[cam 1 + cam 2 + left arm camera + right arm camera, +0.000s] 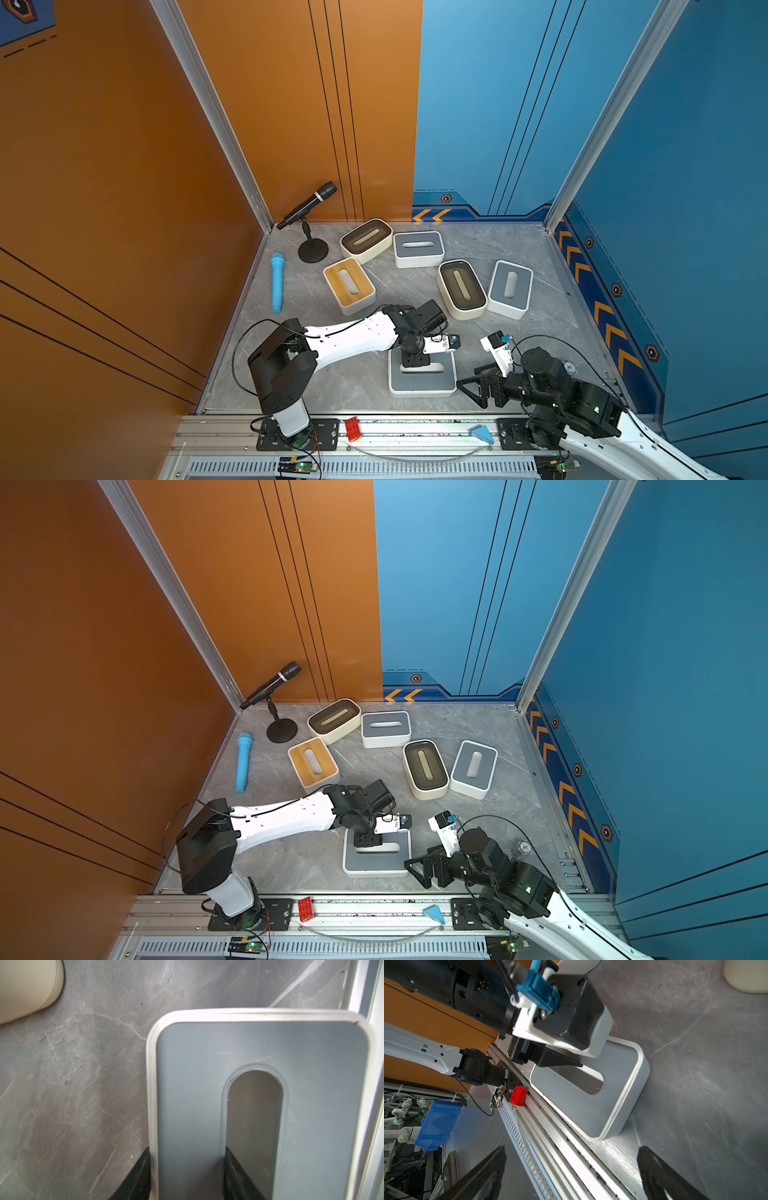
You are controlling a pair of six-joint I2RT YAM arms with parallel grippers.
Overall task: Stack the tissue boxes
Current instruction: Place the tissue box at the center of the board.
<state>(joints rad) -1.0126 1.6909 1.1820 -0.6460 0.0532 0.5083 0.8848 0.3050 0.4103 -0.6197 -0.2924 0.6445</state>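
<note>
Fingers of my left end effector [187, 1149] are clamped on the grey-lidded tissue box [419, 383], one in its slot, one outside its far wall, a hold I judge fit for lifting; my right end effector [572, 1149] hangs spread and empty just right of it, at the table's [353, 386] near edge.

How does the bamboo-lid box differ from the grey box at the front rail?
The bamboo box has a wooden lid, the front grey box a grey one. The bamboo box lies askew, ungripped; the front grey box sits square to the rail, the left gripper shut on it. Both have white bodies and oval slots.
</note>
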